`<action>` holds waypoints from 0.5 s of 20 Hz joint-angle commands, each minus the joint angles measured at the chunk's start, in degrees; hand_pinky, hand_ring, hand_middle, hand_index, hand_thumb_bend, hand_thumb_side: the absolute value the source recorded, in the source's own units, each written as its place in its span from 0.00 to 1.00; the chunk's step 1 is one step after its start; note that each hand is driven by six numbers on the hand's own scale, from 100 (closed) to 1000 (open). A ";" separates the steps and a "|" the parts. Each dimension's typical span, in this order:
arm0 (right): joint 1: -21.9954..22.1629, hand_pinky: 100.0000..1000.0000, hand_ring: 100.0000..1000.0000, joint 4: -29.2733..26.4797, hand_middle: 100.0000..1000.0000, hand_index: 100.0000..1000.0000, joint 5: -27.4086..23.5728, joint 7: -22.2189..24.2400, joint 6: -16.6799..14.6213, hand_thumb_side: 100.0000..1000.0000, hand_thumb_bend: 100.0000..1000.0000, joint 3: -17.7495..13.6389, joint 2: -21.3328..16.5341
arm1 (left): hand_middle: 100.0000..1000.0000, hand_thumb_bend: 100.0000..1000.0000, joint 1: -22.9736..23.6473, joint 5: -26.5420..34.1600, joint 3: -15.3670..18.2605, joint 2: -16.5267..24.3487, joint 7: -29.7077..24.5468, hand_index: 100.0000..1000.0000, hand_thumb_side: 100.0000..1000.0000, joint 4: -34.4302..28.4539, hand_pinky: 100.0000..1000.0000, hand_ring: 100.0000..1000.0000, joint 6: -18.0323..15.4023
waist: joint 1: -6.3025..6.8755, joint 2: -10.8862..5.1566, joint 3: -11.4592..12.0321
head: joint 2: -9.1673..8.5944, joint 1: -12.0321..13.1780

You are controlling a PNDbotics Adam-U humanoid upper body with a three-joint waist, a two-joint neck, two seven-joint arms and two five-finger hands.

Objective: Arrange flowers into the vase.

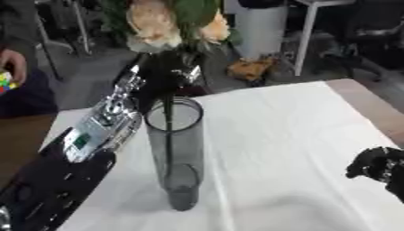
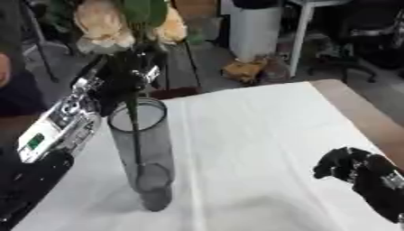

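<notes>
A tall clear glass vase (image 1: 175,149) stands on the white tablecloth (image 1: 292,149) left of centre. My left hand (image 1: 162,74) is above its mouth, shut on a bunch of flowers: peach blooms (image 1: 154,22) with green leaves on top and dark stems (image 1: 167,135) reaching down inside the vase. The left arm (image 1: 91,131) comes in from the lower left. My right hand (image 2: 347,164) shows at the right edge over the table, its fingers curled and holding nothing.
The table's right edge (image 1: 378,108) shows bare brown wood beyond the cloth. Behind the table are a white bin (image 1: 260,27), table legs and an orange-brown object (image 1: 251,68) on the floor. A person's hand (image 1: 14,63) shows at the far left.
</notes>
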 commanded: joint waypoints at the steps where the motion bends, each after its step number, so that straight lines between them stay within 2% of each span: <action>1: -0.58 0.65 0.63 -0.50 0.55 0.63 0.38 0.09 -0.12 0.72 0.70 -0.52 -0.60 | 0.21 0.25 -0.92 -0.65 1.17 1.24 -0.36 0.64 0.00 -1.21 0.48 0.41 -0.17 | 0.16 -0.80 0.06 | -0.56 -0.13; 9: -0.56 0.65 0.63 -0.51 0.55 0.63 0.37 0.06 -0.12 0.72 0.70 -0.56 -0.63 | 0.23 0.26 -0.60 -2.04 1.61 1.62 -1.18 0.65 0.00 -1.30 0.51 0.43 0.13 | 0.18 -0.78 0.07 | -0.63 -0.26; 10: -0.55 0.65 0.63 -0.52 0.55 0.63 0.38 0.06 -0.11 0.72 0.70 -0.57 -0.65 | 0.25 0.21 -0.48 -2.17 1.41 1.97 -1.44 0.66 0.03 -1.25 0.55 0.46 0.38 | 0.25 -0.80 0.10 | -0.67 -0.32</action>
